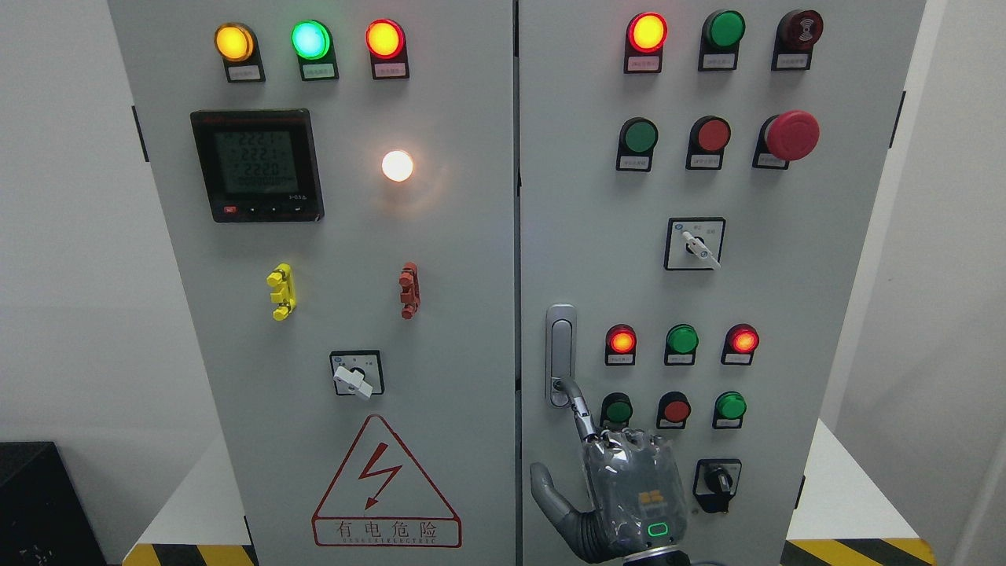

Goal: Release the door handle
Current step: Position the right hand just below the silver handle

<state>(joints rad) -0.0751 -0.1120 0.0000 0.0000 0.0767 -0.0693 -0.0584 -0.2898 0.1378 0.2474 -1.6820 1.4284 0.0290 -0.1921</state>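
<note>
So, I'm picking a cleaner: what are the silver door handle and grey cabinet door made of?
The silver door handle looks like brushed or satin metal, given its soft sheen, though plated plastic is possible. The grey cabinet door appears to be painted sheet steel: flat, matte, evenly coloured.

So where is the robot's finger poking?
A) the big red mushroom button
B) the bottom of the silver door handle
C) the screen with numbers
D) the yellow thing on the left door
B: the hand stretches one finger up to the lower end of the silver door handle on the right door.
</note>
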